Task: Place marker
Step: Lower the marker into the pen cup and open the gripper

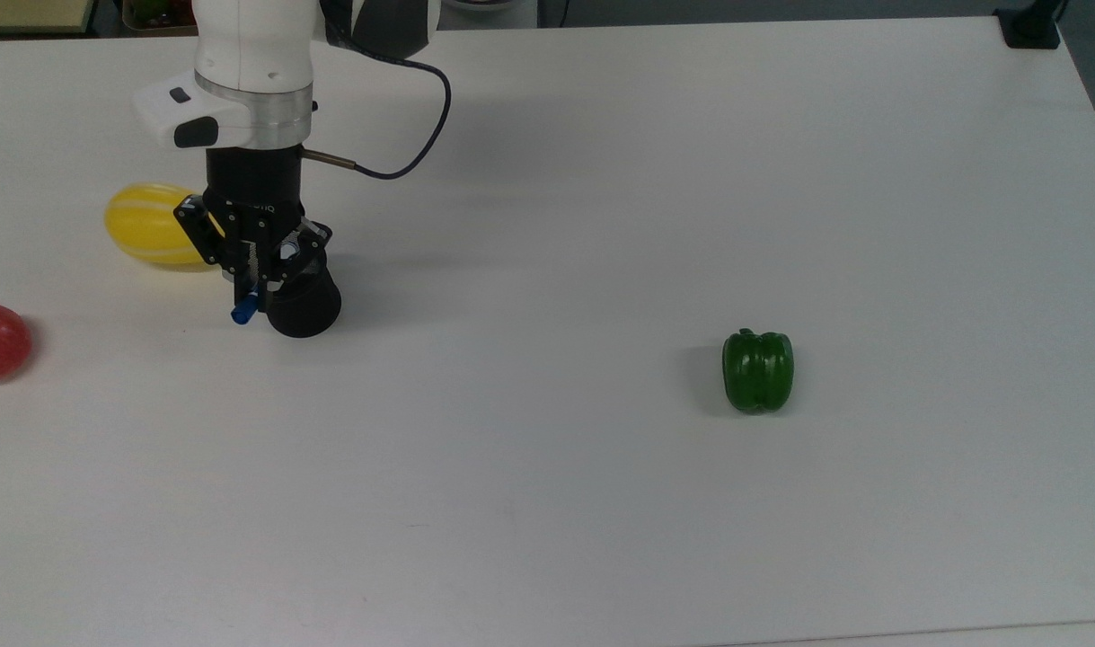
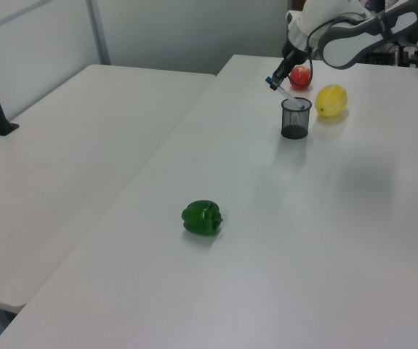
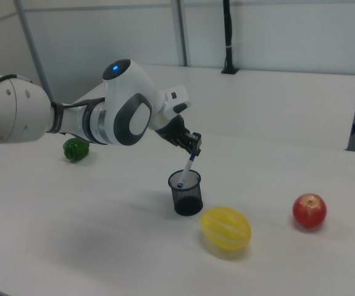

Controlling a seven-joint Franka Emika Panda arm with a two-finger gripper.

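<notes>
Claw (image 3: 193,147) grips tilted marker (image 3: 187,168), lower end inside mesh cup (image 3: 186,192).

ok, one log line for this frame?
end effector: shut on white blue-capped marker | marker: tilted, lower tip inside black mesh cup | release: not yet

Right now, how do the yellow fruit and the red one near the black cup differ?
The yellow melon is oval with pale stripes; the red apple is rounder and plain red. The melon lies close beside the mesh cup; the apple sits further off. Both rest untouched on the white table.
</notes>
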